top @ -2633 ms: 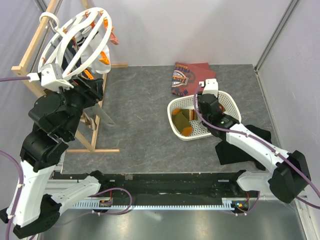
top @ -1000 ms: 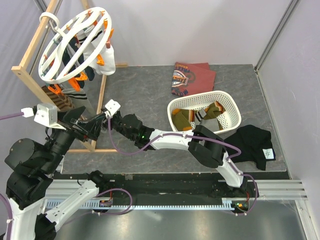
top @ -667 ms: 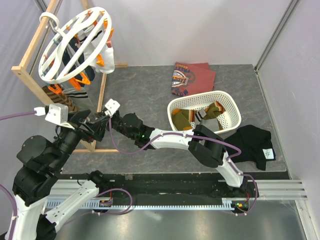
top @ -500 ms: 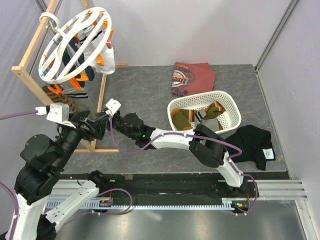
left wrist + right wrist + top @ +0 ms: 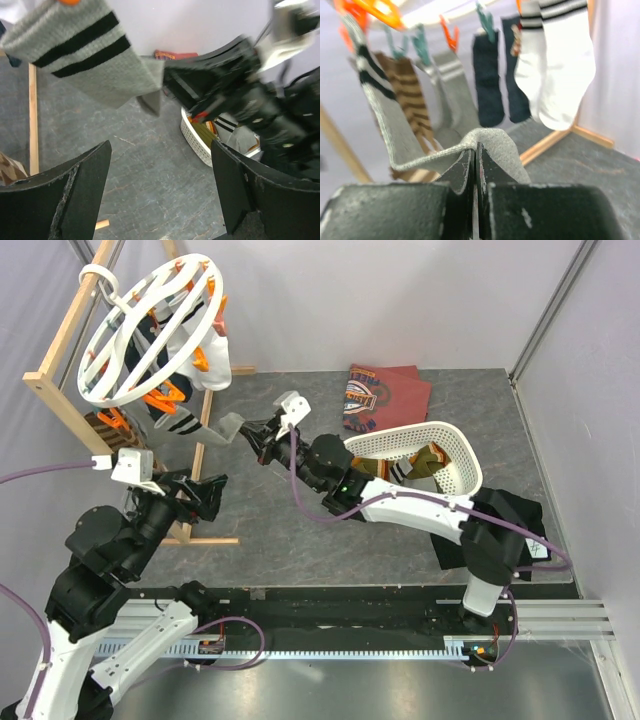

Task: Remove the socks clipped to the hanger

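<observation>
The right fingers [image 5: 461, 175] are pinched together on the toe of a grey black-striped sock [image 5: 390, 130], pulling it out sideways from its orange clip on the hanger [image 5: 148, 328], which hangs from the wooden rack [image 5: 60, 350] at far left. The left fingers [image 5: 75, 200] stand wide apart below that sock, holding nothing. Several other socks [image 5: 560, 75] hang clipped to the ring.

Round white hanger [image 5: 185, 262] hangs tilted w/ socks [image 5: 490, 85] clipped underneath; grey black-striped sock [image 5: 95, 70] stretched sideways, top clipped.
</observation>
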Available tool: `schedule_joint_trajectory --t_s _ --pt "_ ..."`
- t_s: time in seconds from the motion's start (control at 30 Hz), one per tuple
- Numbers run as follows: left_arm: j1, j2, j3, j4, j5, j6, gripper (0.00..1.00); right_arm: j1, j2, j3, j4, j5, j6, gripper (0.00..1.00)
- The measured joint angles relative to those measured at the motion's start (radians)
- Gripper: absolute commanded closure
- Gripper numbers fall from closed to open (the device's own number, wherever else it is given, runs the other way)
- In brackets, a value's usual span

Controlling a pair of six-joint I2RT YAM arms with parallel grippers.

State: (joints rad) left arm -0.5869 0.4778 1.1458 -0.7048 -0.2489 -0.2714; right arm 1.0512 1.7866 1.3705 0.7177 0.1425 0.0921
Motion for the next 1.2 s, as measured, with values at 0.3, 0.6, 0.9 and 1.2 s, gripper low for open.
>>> schedule_joint_trajectory --t_s 0.3,0.6,0.9,1.2 --pt "0.000 -0.012 -0.129 0.031 0.016 -0.079 0.13 0.010 -0.141 -0.065 -0.043 -0.086 0.047 1.00" --pt "0.000 -0.020 -0.235 0.141 0.033 -0.114 0.10 -0.002 -0.242 -0.143 -0.074 -0.106 0.079 1.00" --pt "0.000 0.098 -0.253 0.270 0.103 -0.114 0.10 -0.105 -0.262 -0.206 -0.075 -0.162 0.126 1.00" --pt "0.000 0.037 -0.306 0.344 0.157 -0.114 0.10 -0.103 -0.269 -0.147 -0.129 -0.312 0.169 1.00"
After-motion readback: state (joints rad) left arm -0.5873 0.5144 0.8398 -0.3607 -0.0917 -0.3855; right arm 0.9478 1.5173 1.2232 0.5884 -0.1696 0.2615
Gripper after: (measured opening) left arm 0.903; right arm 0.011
